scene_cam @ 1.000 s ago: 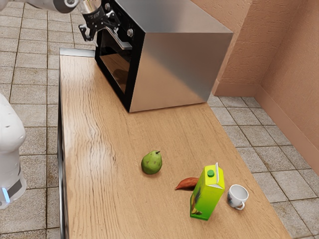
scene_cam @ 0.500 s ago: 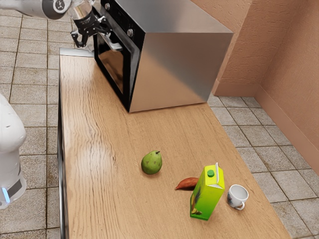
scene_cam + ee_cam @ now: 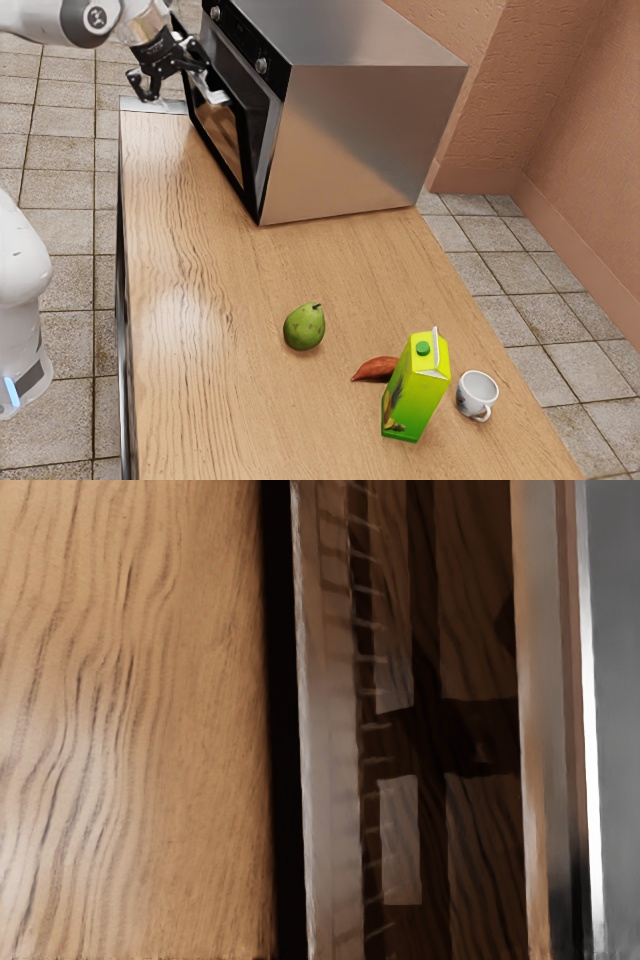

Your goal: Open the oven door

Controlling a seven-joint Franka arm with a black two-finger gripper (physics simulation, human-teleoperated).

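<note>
In the exterior view my gripper [image 3: 178, 86] is at the upper left, in front of the oven [image 3: 370, 130]. Its fingers stand wide apart at the upper part of the oven door [image 3: 218, 130], with one of them close by the silver handle [image 3: 215, 97]. The black-framed glass door leans outward at its top, a little ajar. Contact between the finger and the handle cannot be made out. In the wrist view the dark door glass [image 3: 478, 660] runs beneath my hand, reflecting wood grain.
A green pear-like fruit [image 3: 304, 327] lies mid-table on the wooden table [image 3: 220, 350]. Farther along are a reddish-brown sweet potato [image 3: 374, 369], a green juice carton [image 3: 418, 390] and a white cup [image 3: 477, 394]. Two knobs are on the oven's front above the door.
My gripper has moved away from the oven body, toward the exterior view's left and slightly down. The door's top and its handle have swung outward with it.
</note>
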